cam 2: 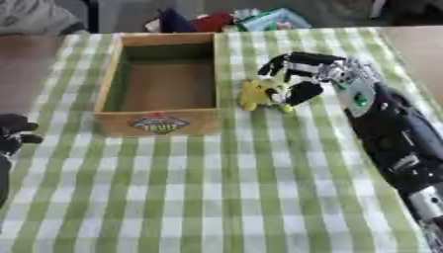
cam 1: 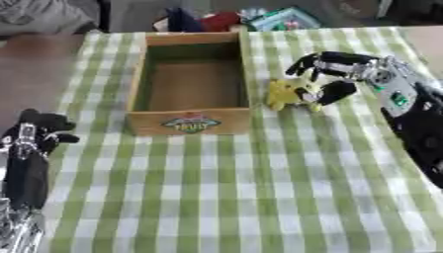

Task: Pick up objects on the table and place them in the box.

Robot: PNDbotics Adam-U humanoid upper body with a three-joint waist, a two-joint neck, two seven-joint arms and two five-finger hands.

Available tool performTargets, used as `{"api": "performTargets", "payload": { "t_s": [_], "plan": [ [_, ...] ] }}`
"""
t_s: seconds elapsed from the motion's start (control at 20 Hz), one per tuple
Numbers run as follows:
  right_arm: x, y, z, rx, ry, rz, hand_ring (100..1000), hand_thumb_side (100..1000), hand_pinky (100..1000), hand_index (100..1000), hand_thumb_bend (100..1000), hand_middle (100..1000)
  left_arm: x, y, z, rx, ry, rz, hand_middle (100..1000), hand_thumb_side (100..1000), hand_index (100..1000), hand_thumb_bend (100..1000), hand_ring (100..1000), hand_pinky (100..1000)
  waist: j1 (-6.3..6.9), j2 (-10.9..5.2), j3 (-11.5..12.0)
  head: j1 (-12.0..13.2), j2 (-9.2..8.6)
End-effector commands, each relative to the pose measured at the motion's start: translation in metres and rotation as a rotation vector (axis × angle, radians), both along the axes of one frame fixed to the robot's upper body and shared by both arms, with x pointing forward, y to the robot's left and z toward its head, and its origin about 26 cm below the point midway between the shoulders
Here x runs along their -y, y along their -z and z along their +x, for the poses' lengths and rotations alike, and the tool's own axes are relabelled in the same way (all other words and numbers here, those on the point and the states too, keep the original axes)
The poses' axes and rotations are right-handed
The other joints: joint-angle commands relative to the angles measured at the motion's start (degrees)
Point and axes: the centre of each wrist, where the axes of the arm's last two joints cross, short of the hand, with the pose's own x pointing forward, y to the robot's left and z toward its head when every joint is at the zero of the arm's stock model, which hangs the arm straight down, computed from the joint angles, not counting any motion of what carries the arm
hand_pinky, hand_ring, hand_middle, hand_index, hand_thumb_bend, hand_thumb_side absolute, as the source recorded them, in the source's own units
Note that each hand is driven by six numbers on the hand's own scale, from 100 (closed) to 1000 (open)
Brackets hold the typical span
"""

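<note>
A small yellow toy (cam 1: 283,93) lies on the green checked tablecloth just right of the wooden box (cam 1: 190,121). My right hand (cam 1: 331,74) reaches in from the right with its fingers and thumb curled around the toy's right side. The box is open at the top and nothing shows inside it; a "fruit" label is on its front wall. My left hand (cam 1: 41,129) hovers above the table's left edge, fingers curled, holding nothing.
Beyond the table's far edge lie a red, a dark blue and a teal object (cam 1: 281,20). The tablecloth (cam 1: 259,188) stretches wide in front of the box. My right forearm (cam 2: 389,133) crosses the right side.
</note>
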Motion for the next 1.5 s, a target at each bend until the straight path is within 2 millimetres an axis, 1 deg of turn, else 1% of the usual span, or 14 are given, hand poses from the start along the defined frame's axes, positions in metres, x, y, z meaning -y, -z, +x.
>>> {"api": "performTargets", "payload": {
  "t_s": [0.05,0.15,0.3,0.4,0.45,0.5,0.6,0.7,0.9,1.0,1.05,1.2,1.35,1.5],
  "plan": [
    [0.0,-0.007,0.002,0.02,-0.001,-0.046,868,466,696,923,100,863,-0.001,-0.008,0.0,0.026,0.004,0.009,555,674,511,100,607,534,0.1,-0.78,0.09,-0.23,0.28],
    [-0.001,-0.005,0.002,0.025,0.005,-0.08,857,402,699,921,100,861,-0.001,-0.008,0.0,0.025,0.005,0.009,555,675,511,100,607,534,0.14,-0.76,0.14,-0.32,0.25],
    [-0.002,-0.001,0.002,0.042,0.012,-0.121,823,336,692,910,100,833,-0.001,-0.007,0.0,0.024,0.005,0.009,555,675,511,100,607,535,0.18,-0.72,0.18,-0.43,0.28],
    [-0.002,0.001,0.002,0.054,0.016,-0.142,791,289,668,899,100,805,-0.001,-0.008,0.0,0.024,0.005,0.009,555,675,511,100,607,535,0.16,-0.7,0.2,-0.47,0.27],
    [-0.002,0.002,0.002,0.06,0.018,-0.15,773,291,649,892,100,791,0.0,-0.008,0.0,0.025,0.006,0.009,555,675,511,100,607,535,0.16,-0.69,0.2,-0.45,0.26],
    [-0.001,0.003,0.002,0.065,0.02,-0.155,742,290,619,882,100,773,0.0,-0.008,0.0,0.025,0.006,0.008,555,675,511,100,607,535,0.16,-0.69,0.2,-0.45,0.26],
    [-0.001,0.005,0.002,0.08,0.025,-0.156,636,285,557,848,100,709,0.0,-0.008,0.0,0.025,0.006,0.009,555,675,511,100,607,534,0.17,-0.68,0.21,-0.47,0.24],
    [0.0,0.006,0.002,0.105,0.031,-0.143,554,275,488,804,100,625,-0.001,-0.007,0.0,0.024,0.005,0.009,555,675,511,100,607,534,0.17,-0.69,0.23,-0.47,0.22],
    [0.0,0.003,0.001,0.19,0.044,-0.09,331,236,276,640,100,450,-0.001,-0.008,0.001,0.025,0.005,0.009,555,675,511,100,607,535,0.15,-0.72,0.23,-0.43,0.17],
    [0.001,0.0,0.001,0.249,0.052,-0.05,263,223,202,578,100,391,-0.001,-0.008,0.001,0.026,0.004,0.009,555,675,511,100,607,535,0.13,-0.73,0.21,-0.4,0.09],
    [0.001,-0.001,0.0,0.275,0.053,-0.035,241,216,173,553,100,369,-0.001,-0.008,0.001,0.027,0.004,0.009,555,674,511,100,607,535,0.11,-0.73,0.21,-0.4,0.06],
    [0.001,-0.009,-0.001,0.37,0.045,0.027,215,199,132,530,100,346,-0.001,-0.008,0.001,0.028,0.003,0.009,555,674,511,100,607,535,-0.01,-0.76,0.12,-0.3,-0.09],
    [0.0,-0.021,-0.003,0.435,0.026,0.073,208,190,122,524,100,341,-0.001,-0.009,0.001,0.03,0.003,0.009,554,672,512,100,607,535,-0.14,-0.83,0.11,-0.25,-0.19],
    [-0.002,-0.039,-0.004,0.486,0.012,0.121,204,179,113,520,100,336,-0.001,-0.009,0.001,0.031,0.004,0.01,554,672,512,100,607,535,-0.23,-0.94,0.19,-0.26,-0.29]
  ]
}}
